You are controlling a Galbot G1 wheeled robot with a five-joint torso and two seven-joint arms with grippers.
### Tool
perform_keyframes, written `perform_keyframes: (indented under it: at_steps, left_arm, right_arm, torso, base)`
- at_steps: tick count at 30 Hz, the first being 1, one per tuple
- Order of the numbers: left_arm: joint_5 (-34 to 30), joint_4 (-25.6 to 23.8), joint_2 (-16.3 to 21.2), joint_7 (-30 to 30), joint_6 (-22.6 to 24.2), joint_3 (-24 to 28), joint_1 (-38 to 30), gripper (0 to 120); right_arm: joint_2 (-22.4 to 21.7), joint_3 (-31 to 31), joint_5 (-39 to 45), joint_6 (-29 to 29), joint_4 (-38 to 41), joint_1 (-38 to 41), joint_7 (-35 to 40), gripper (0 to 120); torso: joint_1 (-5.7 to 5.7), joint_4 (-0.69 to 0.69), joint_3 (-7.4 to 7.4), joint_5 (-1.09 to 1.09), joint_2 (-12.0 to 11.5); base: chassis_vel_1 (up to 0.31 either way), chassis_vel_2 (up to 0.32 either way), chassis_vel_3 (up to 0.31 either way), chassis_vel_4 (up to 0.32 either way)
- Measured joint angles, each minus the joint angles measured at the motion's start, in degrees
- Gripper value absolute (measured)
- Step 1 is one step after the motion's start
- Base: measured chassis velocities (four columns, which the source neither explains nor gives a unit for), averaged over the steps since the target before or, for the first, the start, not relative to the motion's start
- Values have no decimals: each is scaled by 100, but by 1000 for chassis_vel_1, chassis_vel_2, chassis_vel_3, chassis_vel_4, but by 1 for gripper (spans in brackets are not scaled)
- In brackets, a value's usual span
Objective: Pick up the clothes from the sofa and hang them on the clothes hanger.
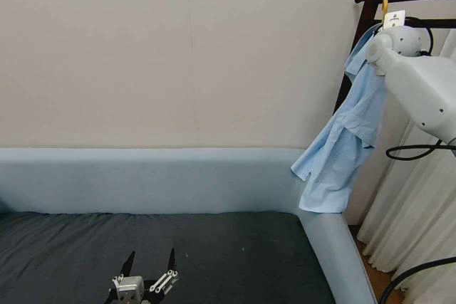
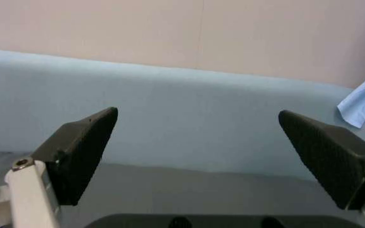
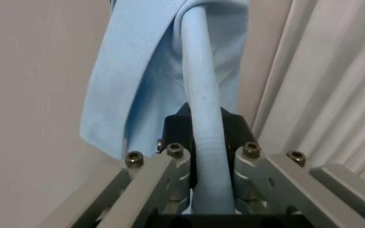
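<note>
On the right claw (image 3: 203,124): black fingers (image 3: 173,128) pressed together on a rolled fold of the thin light-blue woven shirt (image 1: 342,140), up beside the top of the dark turned-wood clothes stand (image 1: 365,16). Draped from that top and hanging down along the stand's post, hem down by the corner of the pale-blue padded sofa (image 1: 157,176) at the stand's foot. On the left claw (image 1: 151,261): spread wide, nothing between the finely textured black pads (image 2: 325,159), low and well to the left of the stand, idle. Probably light, limp and a little slick; expect sagging, and sliding off a smooth rail unless the weight sits evenly on both sides. Best gripped at a bunched fold near collar or shoulder seam, where stitching doubles the cloth, rather than at one loose layer. Smooth matte weave with stitched edges; glossy rounded wood with a knob finial; white pleated curtain (image 1: 417,240) just behind and right of the stand
</note>
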Motion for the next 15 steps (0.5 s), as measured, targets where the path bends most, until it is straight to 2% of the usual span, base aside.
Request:
perform_keyframes:
  at_steps: [7, 15]
  left_arm:
    - [-199, -230, 144, 0, 0, -303, -10, 100]
    - [-212, -328, 89, 0, -4, -324, 45, 100]
  right_arm:
    - [313, 126, 45, -17, -776, 204, -118, 6]
    - [227, 148, 229, -120, -934, 76, -136, 6]
  torso:
    - [0, 1, 0, -1, 0]
    - [0, 2, 0, 0, 0]
  base:
    - [0, 0, 0, 0]
    - [0, 0, 0, 0]
